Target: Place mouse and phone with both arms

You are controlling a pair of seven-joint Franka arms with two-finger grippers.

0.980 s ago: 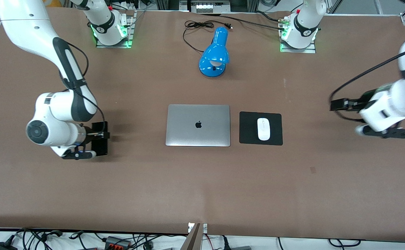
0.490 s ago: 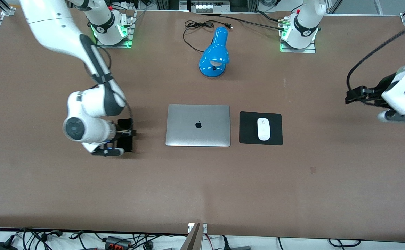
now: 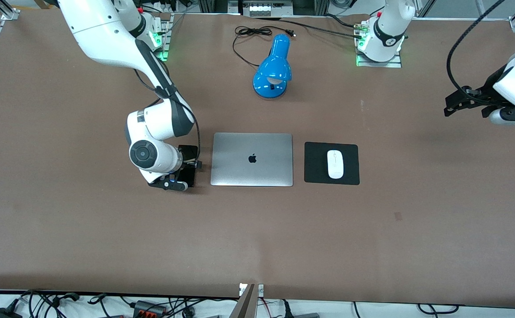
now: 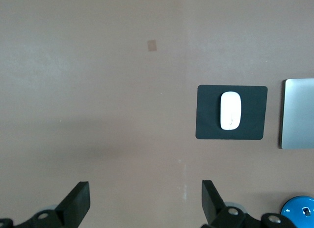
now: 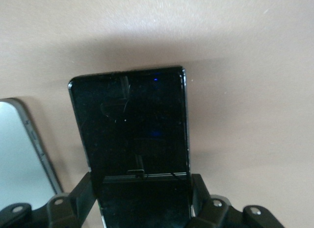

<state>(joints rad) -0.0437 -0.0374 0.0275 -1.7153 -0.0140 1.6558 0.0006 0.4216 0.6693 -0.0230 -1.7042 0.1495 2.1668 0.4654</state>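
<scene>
Phone [image 5: 130, 125] clamped in right hand [image 3: 185, 170] just beside laptop [image 3: 252, 159], mouse [image 3: 335, 164] on mouse pad [image 3: 314, 163], left hand [image 4: 144, 203] spread wide

The mouse [image 3: 335, 164] lies on the mouse pad [image 3: 315, 163], beside the laptop [image 3: 252, 159] toward the left arm's end.

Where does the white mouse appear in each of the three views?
Front view: the mouse lies on the black pad, beside the closed laptop, toward the left arm's end.
Left wrist view: mouse on the pad.
Right wrist view: not in it.
Shared landmark: the laptop.
</scene>
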